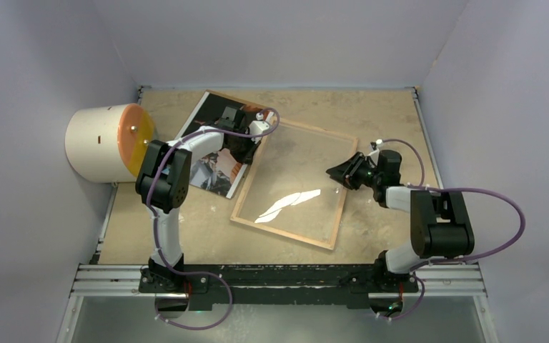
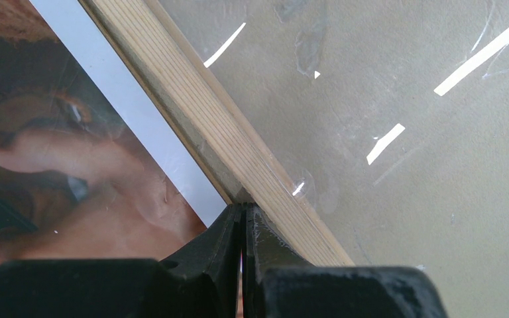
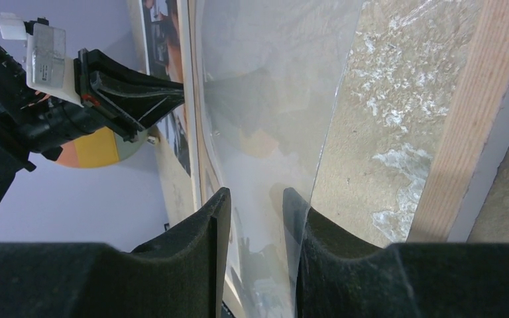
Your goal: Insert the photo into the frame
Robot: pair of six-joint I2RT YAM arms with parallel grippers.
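Photo: glossy print, face up, flat on the worktop at far left; dark picture with orange tones and a white border; its right edge runs along the left rail of the frame; whether it slips under that rail cannot be told; the left arm crosses above its middle.

Frame: centre of the worktop, lying flat with the light wood side up, turned at a slant; clear pane inside, showing bright reflections.

Left end effector: fingers pressed together, tips down at the seam where the photo's white border meets the frame's left rail; whether anything is pinched between them cannot be told.

Right end effector: fingers parted, a gap showing between them; set low at the frame's right side, just inside the right rail, pointing left across the pane; a clear edge of the pane lies by one finger; contact cannot be told.

White drum: on its side at the far-left edge, orange-yellow end face turned toward the photo.

Metal rail: along the near edge, carrying both arm bases.
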